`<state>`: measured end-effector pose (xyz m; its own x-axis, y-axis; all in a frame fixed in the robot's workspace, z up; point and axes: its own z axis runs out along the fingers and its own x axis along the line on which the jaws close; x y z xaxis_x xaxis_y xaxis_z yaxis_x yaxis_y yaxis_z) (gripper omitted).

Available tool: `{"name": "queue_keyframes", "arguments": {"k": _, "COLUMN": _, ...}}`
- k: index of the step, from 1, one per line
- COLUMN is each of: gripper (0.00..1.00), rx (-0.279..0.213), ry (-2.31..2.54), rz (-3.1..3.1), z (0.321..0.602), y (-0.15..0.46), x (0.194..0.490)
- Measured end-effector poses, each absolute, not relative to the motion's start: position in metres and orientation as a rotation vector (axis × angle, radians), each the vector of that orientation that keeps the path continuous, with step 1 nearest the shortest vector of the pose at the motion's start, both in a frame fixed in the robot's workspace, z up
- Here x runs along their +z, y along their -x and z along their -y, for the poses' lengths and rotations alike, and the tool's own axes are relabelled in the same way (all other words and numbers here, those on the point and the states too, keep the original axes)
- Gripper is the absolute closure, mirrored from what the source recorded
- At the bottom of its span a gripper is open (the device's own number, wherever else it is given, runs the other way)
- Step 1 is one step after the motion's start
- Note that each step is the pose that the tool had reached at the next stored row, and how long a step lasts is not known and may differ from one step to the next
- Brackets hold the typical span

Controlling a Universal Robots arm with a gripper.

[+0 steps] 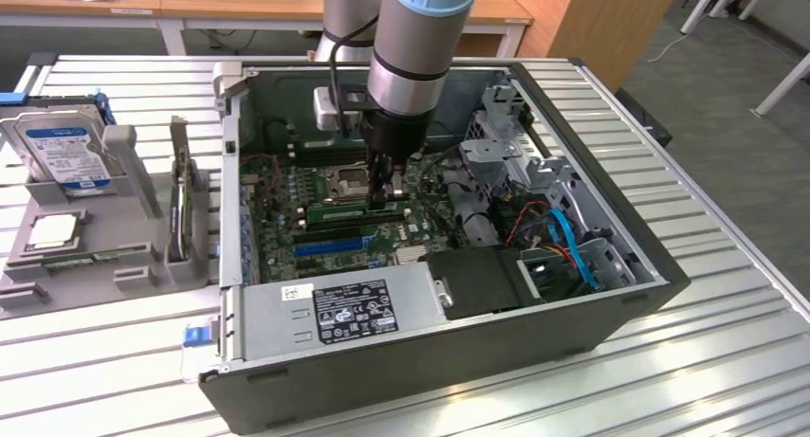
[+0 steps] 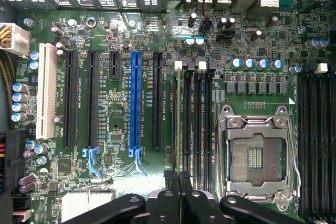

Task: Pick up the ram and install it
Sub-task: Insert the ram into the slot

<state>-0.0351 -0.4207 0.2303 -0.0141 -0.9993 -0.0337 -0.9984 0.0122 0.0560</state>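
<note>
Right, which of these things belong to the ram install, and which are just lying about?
In the job: long thin green ram stick; black gripper, shut, at it; black memory slots.
Lying about, on the grey stand: silver hard drive with blue label; square silver CPU chip; upright expansion card.

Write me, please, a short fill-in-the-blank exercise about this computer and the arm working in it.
1. The pincer reaches down into the open computer ____.
2. The ram at its fingertips is ____ in colour.
3. One long expansion slot between two black ones is ____.
4. The CPU socket, its contacts bare, is ____.
Missing words: case; green; blue; empty.
</note>
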Motion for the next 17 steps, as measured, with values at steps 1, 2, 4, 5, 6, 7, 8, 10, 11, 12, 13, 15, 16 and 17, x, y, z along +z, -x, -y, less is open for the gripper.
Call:
{"name": "queue_keyframes", "arguments": {"k": 1, "gripper": 0.89, "rx": -0.100, "ry": -2.195, "rz": 2.224, "z": 0.4207, "y": 0.0351, "x": 0.2303}}
{"name": "queue_keyframes", "arguments": {"k": 2, "gripper": 0.89, "rx": -0.099, "ry": -2.195, "rz": 2.224, "z": 0.4207, "y": 0.0351, "x": 0.2303}}
{"name": "queue_keyframes", "arguments": {"k": 4, "gripper": 0.89, "rx": -0.100, "ry": -2.195, "rz": 2.224, "z": 0.4207, "y": 0.0350, "x": 0.2303}}
{"name": "queue_keyframes", "arguments": {"k": 5, "gripper": 0.89, "rx": -0.099, "ry": -2.195, "rz": 2.224, "z": 0.4207, "y": 0.0350, "x": 0.2303}}
{"name": "queue_keyframes", "arguments": {"k": 6, "gripper": 0.89, "rx": -0.099, "ry": -2.195, "rz": 2.224, "z": 0.4207, "y": 0.0350, "x": 0.2303}}
{"name": "queue_keyframes", "arguments": {"k": 7, "gripper": 0.89, "rx": -0.100, "ry": -2.195, "rz": 2.224, "z": 0.4207, "y": 0.0350, "x": 0.2303}}
{"name": "queue_keyframes", "arguments": {"k": 8, "gripper": 0.89, "rx": -0.099, "ry": -2.195, "rz": 2.224, "z": 0.4207, "y": 0.0350, "x": 0.2301}}
{"name": "queue_keyframes", "arguments": {"k": 10, "gripper": 0.89, "rx": -0.100, "ry": -2.195, "rz": 2.224, "z": 0.4207, "y": 0.0350, "x": 0.2298}}
{"name": "queue_keyframes", "arguments": {"k": 11, "gripper": 0.89, "rx": -0.099, "ry": -2.195, "rz": 2.224, "z": 0.4207, "y": 0.0350, "x": 0.2296}}
{"name": "queue_keyframes", "arguments": {"k": 12, "gripper": 0.89, "rx": -0.099, "ry": -2.195, "rz": 2.224, "z": 0.4207, "y": 0.0350, "x": 0.2294}}
{"name": "queue_keyframes", "arguments": {"k": 13, "gripper": 0.89, "rx": -0.100, "ry": -2.195, "rz": 2.224, "z": 0.4207, "y": 0.0350, "x": 0.2292}}
{"name": "queue_keyframes", "arguments": {"k": 15, "gripper": 0.89, "rx": -0.099, "ry": -2.195, "rz": 2.224, "z": 0.4207, "y": 0.0350, "x": 0.2289}}
{"name": "queue_keyframes", "arguments": {"k": 16, "gripper": 0.89, "rx": -0.099, "ry": -2.195, "rz": 2.224, "z": 0.4207, "y": 0.0350, "x": 0.2287}}
{"name": "queue_keyframes", "arguments": {"k": 17, "gripper": 0.89, "rx": -0.099, "ry": -2.195, "rz": 2.224, "z": 0.4207, "y": 0.0350, "x": 0.2286}}
